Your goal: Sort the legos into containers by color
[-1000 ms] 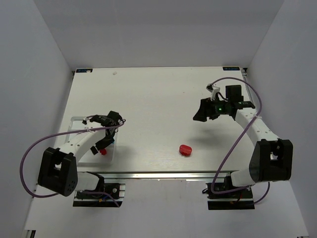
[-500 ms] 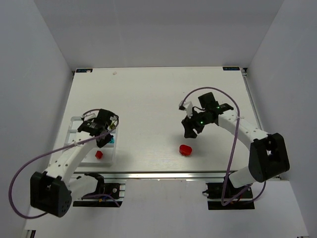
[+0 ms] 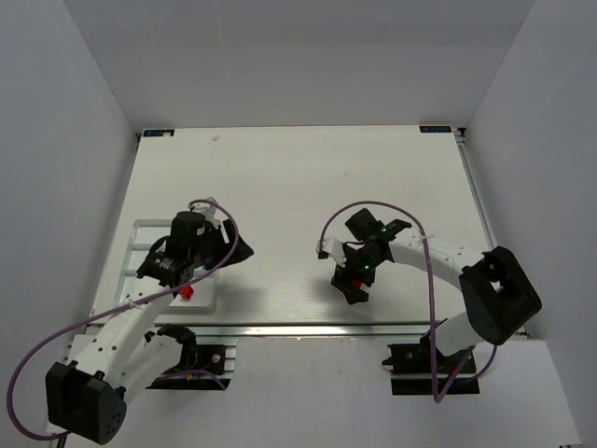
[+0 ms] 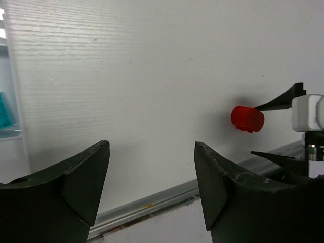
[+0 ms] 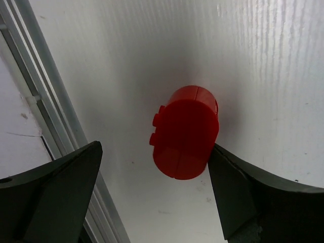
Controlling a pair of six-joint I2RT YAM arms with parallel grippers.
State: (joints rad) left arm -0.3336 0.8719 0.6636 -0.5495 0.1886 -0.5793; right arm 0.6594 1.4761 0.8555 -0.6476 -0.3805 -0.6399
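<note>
Right gripper (image 5: 154, 150), wide open and empty, straddles the red brick (image 5: 186, 132), which lies off-centre in the gap, long axis across the closing line.

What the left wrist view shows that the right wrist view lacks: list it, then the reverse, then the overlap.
Only left wrist: a cyan lego in the tray at the left edge, the open left gripper, and the right gripper seen from outside. Only right wrist: studs on the side of the red rounded lego, close up, with the right fingers either side of it. Both: that red lego, the white table and its edge rail.
</note>
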